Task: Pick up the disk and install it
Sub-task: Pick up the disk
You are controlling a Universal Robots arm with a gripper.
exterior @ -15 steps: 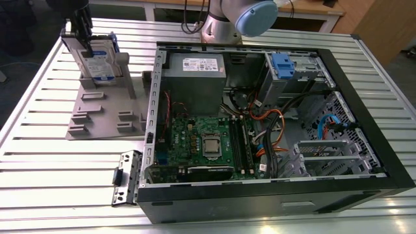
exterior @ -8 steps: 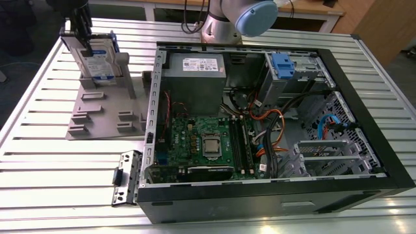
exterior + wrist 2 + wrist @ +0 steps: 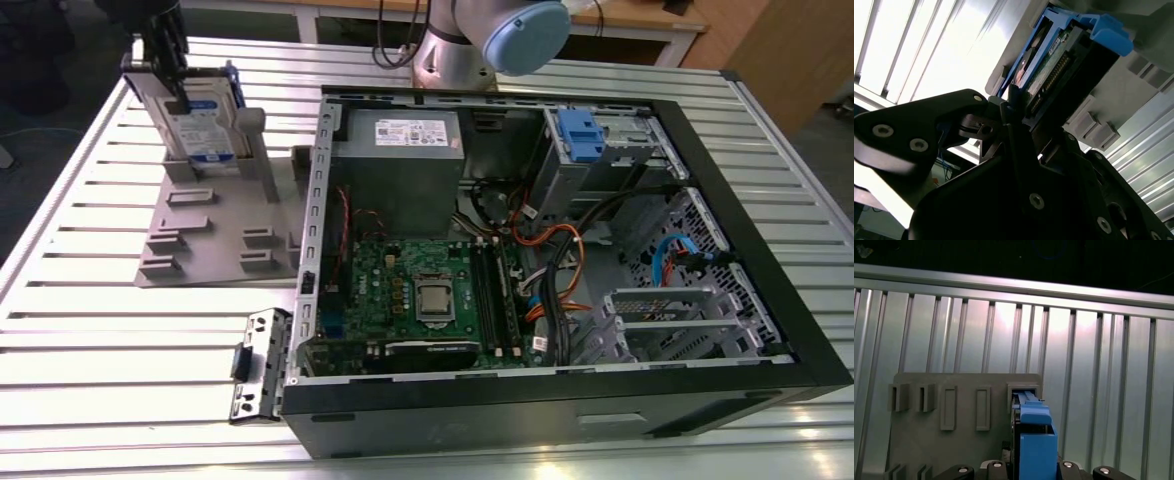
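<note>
The claw (image 3: 163, 62) is clenched on the top of the disk (image 3: 203, 118), which stands upright in a slot of the grey holder (image 3: 214, 240) on the slatted tabletop (image 3: 107, 340). In the second wrist view a black finger (image 3: 1013, 107) presses the disk's edge. Just beside the holder lies the open computer case (image 3: 561, 405). Its blue-fronted drive cage (image 3: 594, 140) sits well apart from the disk, with a tangle of cables (image 3: 554, 250) near the cage.

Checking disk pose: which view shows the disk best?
Exterior view: the disk stands upright in the grey fixture, label side visible. Second wrist view shows its connector edge and blue carrier; first wrist view shows the carrier's blue top end-on.
</note>
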